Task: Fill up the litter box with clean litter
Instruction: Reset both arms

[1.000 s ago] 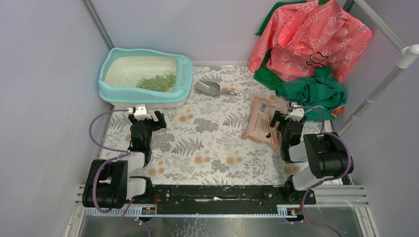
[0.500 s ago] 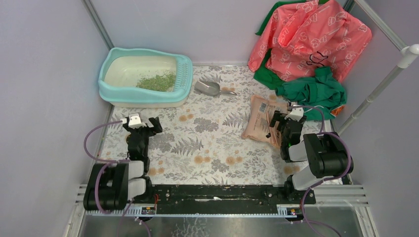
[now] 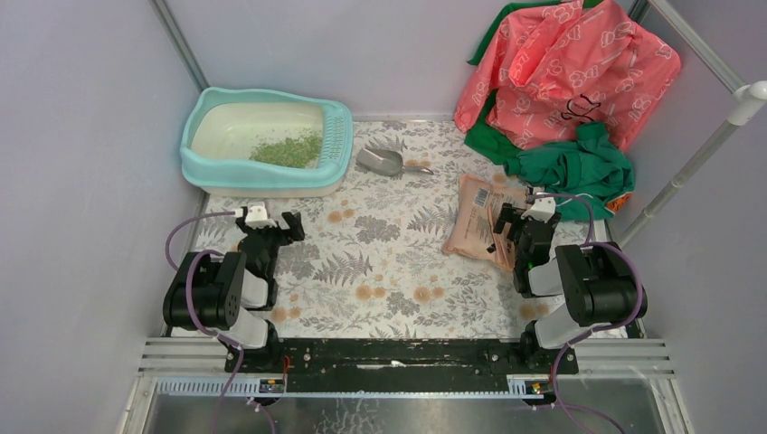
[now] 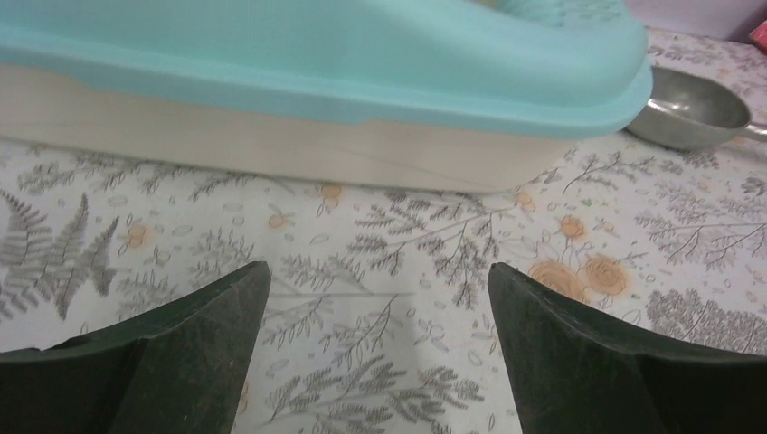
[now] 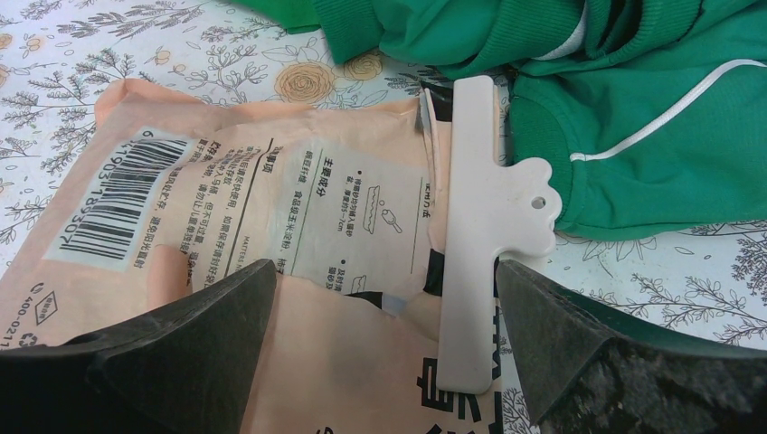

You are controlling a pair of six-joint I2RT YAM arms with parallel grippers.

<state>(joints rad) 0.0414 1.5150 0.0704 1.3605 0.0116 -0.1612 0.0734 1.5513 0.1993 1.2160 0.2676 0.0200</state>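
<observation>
The turquoise litter box point(image 3: 206, 170) with a cream inner pan stands at the back left, slotted rim on its right end. A heap of green clean litter point(image 3: 288, 150) lies inside it. Its near wall fills the top of the left wrist view point(image 4: 317, 63). My left gripper point(image 3: 269, 223) is open and empty, low over the mat just in front of the box. My right gripper point(image 3: 519, 221) is open over the pink-orange litter bag point(image 3: 478, 226). In the right wrist view the bag point(image 5: 298, 226) and its white clip point(image 5: 484, 217) lie between my fingers, untouched.
A grey scoop point(image 3: 383, 163) lies on the mat right of the box; it also shows in the left wrist view point(image 4: 692, 108). A green garment point(image 3: 574, 167) and a pink printed bag point(image 3: 561, 68) are piled at the back right. A white pole point(image 3: 696, 163) slants along the right side.
My left arm has shifted, but its gripper is still just in front of the litter box's front wall. The right arm has not moved.
</observation>
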